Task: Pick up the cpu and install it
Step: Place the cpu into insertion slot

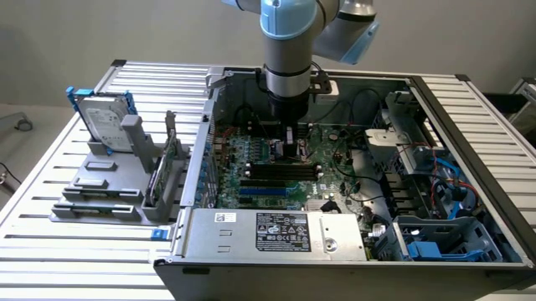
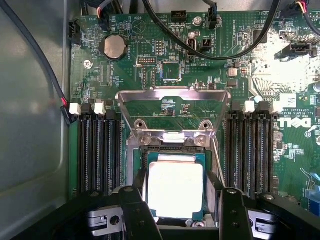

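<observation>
The cpu (image 2: 175,187), a small square chip with a pale silver top, sits between my two black fingers (image 2: 134,202) right over the dark motherboard socket (image 2: 172,150). My gripper (image 2: 182,196) is shut on the cpu, one finger against each of two opposite edges. I cannot tell whether the chip rests fully in the socket. The socket's metal load plate (image 2: 172,107) stands swung open. In the exterior view my gripper (image 1: 289,135) reaches straight down into the open computer case (image 1: 469,157), low over the green motherboard (image 1: 335,169).
Black memory slots (image 2: 97,150) flank the socket on both sides, and black cables (image 2: 235,45) loop over the board. Beside the case, a grey fixture (image 1: 100,188) holds a silver hard drive with a blue bracket (image 1: 105,119). The power supply (image 1: 277,232) lies at the case's near edge.
</observation>
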Available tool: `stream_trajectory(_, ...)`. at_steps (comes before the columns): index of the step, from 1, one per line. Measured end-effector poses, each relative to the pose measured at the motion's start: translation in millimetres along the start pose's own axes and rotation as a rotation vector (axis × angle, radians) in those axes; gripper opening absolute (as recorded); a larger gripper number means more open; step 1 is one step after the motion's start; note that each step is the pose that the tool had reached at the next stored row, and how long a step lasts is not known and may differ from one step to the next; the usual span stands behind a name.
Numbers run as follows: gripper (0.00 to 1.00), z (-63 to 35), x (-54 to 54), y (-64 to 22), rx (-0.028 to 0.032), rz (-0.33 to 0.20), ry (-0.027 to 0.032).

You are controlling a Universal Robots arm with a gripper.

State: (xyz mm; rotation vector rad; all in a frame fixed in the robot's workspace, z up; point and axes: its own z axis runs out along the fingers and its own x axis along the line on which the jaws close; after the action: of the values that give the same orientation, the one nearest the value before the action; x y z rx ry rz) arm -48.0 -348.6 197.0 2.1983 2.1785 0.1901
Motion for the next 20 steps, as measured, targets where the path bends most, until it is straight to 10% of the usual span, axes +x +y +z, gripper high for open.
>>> stream_trajectory(20, 0.55, 6.7, 2.4, -0.9, 0.0012, -0.011, -0.0017)
